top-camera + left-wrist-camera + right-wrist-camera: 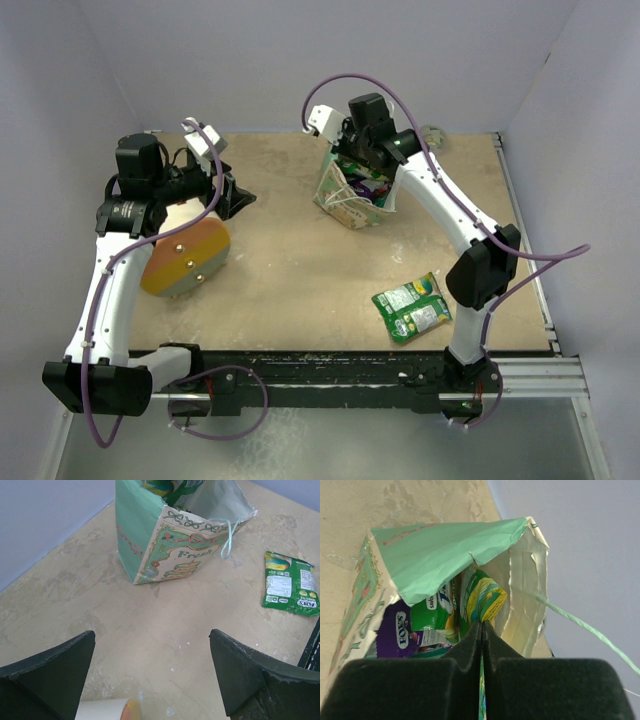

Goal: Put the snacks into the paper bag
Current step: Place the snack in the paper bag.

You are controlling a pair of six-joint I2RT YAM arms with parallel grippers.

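The right gripper (pixel 481 626) is clenched tight, its two dark fingers pressed flat together at the open mouth of the paper bag (pixel 445 550). A thin green strip shows in the seam between the fingers, in line with a green-and-yellow packet (pixel 482 597) that stands on end just inside the bag, so the gripper appears to pinch that packet by its upper edge. Beside it in the bag lie a purple packet (pixel 395 630) marked "FOXS" and a green packet (pixel 432 612) with white lettering, both leaning against the bag's mint-green side. A thin pale green handle (pixel 580 625) trails from the bag's rim, off to the right in the wrist view.

The bag stands toward the far edge of the table (pixel 290 270), mouth open upward, with the right arm reaching over it from the near right.

One more green packet lies flat on the table, well nearer the robot than the bag and to its right.

The left gripper (pixel 152 632) is spread wide and holds nothing. It hangs above bare table to the left of the bag, well apart from it, pointing toward the bag's printed front. A large cream cone-shaped object (pixel 185 255) with an orange end lies further left of the bag, under the left arm.
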